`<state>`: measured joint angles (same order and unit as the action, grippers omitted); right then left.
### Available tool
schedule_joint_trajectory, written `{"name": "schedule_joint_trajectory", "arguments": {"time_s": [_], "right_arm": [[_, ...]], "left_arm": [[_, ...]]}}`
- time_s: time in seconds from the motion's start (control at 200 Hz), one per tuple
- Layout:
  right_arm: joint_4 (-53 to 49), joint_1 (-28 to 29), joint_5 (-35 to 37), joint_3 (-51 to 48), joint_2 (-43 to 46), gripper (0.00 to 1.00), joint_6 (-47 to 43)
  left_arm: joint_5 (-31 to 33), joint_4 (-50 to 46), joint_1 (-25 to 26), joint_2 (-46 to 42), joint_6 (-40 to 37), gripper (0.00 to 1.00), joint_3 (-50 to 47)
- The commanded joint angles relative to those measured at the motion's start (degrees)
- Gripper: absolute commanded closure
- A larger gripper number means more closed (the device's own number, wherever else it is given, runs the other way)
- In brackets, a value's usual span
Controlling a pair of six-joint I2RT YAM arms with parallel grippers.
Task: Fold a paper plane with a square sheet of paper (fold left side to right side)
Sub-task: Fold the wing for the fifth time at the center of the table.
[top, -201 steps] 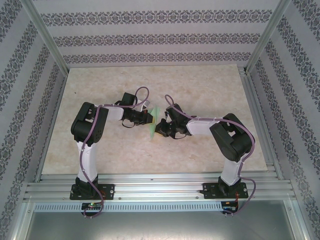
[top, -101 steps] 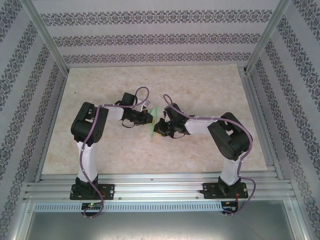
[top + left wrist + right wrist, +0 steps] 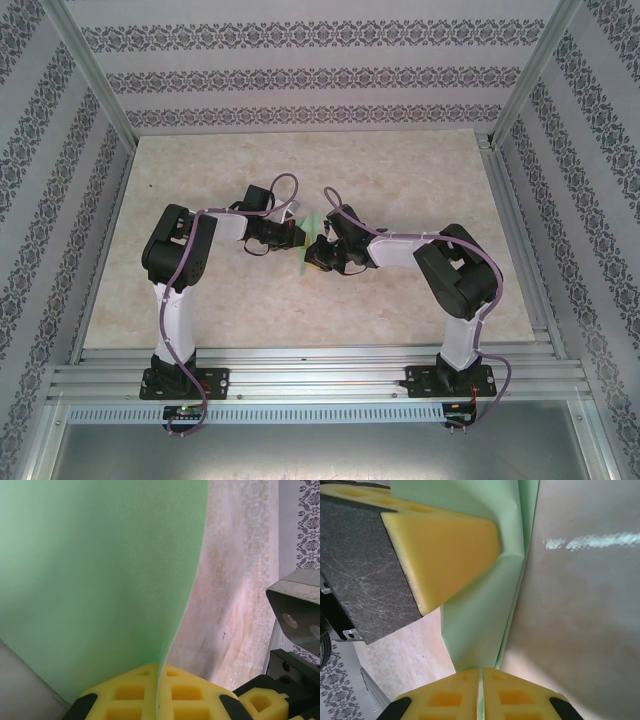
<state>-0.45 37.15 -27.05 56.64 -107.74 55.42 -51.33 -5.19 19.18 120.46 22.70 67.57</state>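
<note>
- Centrally, in the top view, the left gripper (image 3: 300, 237) and the right gripper (image 3: 316, 254) are meeting tip to tip above the middle of the table (image 3: 420, 170), with the paper plane (image 3: 304, 263) showing as a narrow light green strip between them.
- Seen from the left wrist, the left gripper (image 3: 158, 690) is pinching the paper plane (image 3: 100, 580): its two yellow fingers (image 3: 130, 695) are pressing together, and the paper's edge is entering the thin seam between them.
- From that seam the green paper is rising and spreading up and to the left, standing on edge rather than lying flat, while the pale tabletop (image 3: 235, 580) is showing beyond its curved right border.
- Seen from the right wrist, the right gripper (image 3: 481, 692) is likewise clamping the paper plane (image 3: 475, 620), its yellow pads closing on the lower end of the paper with only a hairline between them.
- Above and to the left in the same view, a yellow finger (image 3: 445, 545) of the left gripper is lying against the face of the green paper, well up from the right gripper's own hold.
- A long straight crease is running up the paper from the right gripper's pads, with overlapping layers showing along its right side.
</note>
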Motion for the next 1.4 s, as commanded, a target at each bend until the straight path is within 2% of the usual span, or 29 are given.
{"name": "schedule_joint_trajectory", "arguments": {"time_s": [0.0, 0.295, 0.844, 1.139, 1.394], "right_arm": [[0.27, 0.75, -0.06, 1.65, -0.8, 0.89, -0.47], [-3.15, 0.24, 1.73, 1.27, 1.94, 0.88, -2.47], [-0.86, 0.53, 1.38, 1.24, 1.3, 0.88, -1.51], [-0.51, -0.55, 4.18, -2.56, 6.27, 0.88, -1.94], [2.29, 0.33, 3.76, -1.59, 3.66, 0.88, -0.62]], "left_arm": [[2.11, 0.54, -0.64, 1.08, -1.7, 0.98, 0.37], [2.2, 0.56, -0.64, 0.99, -1.83, 0.98, 0.43], [2.32, 0.53, -0.66, 1.0, -1.81, 0.98, 0.23], [2.41, 0.62, -0.69, 0.91, -1.78, 0.98, 0.35], [2.53, 0.62, -0.64, 0.99, -1.77, 0.99, 0.34]]}}
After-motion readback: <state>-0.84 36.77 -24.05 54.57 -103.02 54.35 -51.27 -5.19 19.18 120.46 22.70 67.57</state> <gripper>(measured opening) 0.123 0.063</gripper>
